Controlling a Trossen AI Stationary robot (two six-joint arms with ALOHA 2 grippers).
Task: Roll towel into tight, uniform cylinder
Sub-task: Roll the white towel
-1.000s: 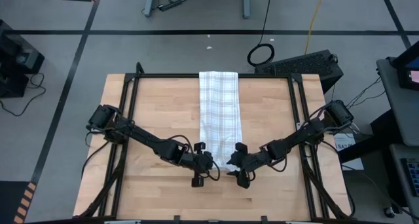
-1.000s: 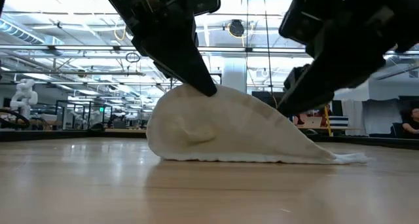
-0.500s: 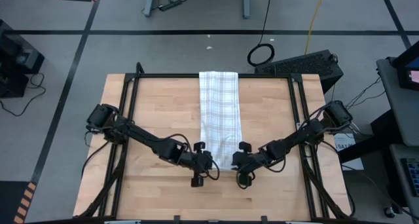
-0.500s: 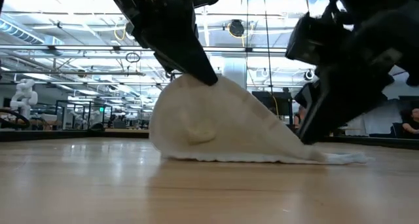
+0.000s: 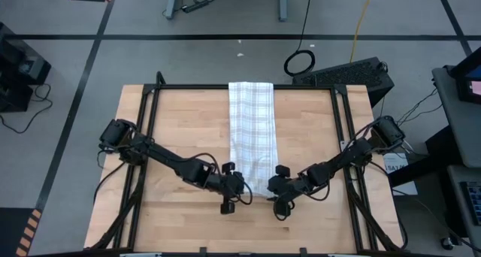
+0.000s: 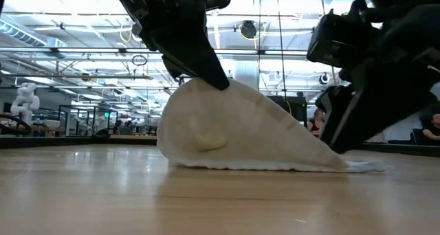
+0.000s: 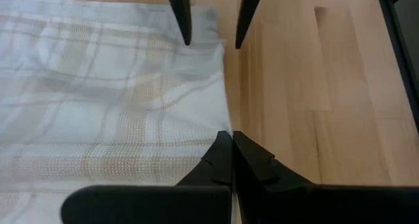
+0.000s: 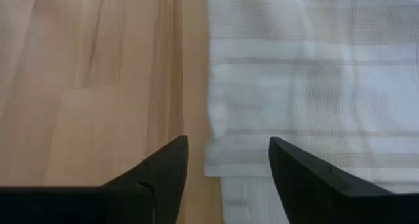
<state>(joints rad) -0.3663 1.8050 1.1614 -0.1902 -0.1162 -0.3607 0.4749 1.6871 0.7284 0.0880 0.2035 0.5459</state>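
— What lay on the pale wooden table [image 5: 173, 122]?

— A long, thin white cloth towel with a faint grey-beige check [image 5: 252, 129], folded into a narrow strip running from the table's 12 o'clock edge down the middle toward 6 o'clock. Its near end was lifted into a soft hump.

— How would it handle?

— Light and limp, I judged; it sagged from one pinched corner with no stiffness, so a roll would loosen unless both corners were held evenly at the near edge.

— And the claws?

— The left gripper [image 7: 228, 160] was pressed together on the towel's near corner, at about 7 o'clock of the strip's end, holding it off the wood. The right gripper [image 8: 229, 160] stood spread, holding nothing, straddling the towel's near edge at about 5 o'clock.

— Where to take hold next?

— Probably that free right-hand corner, level with the left.
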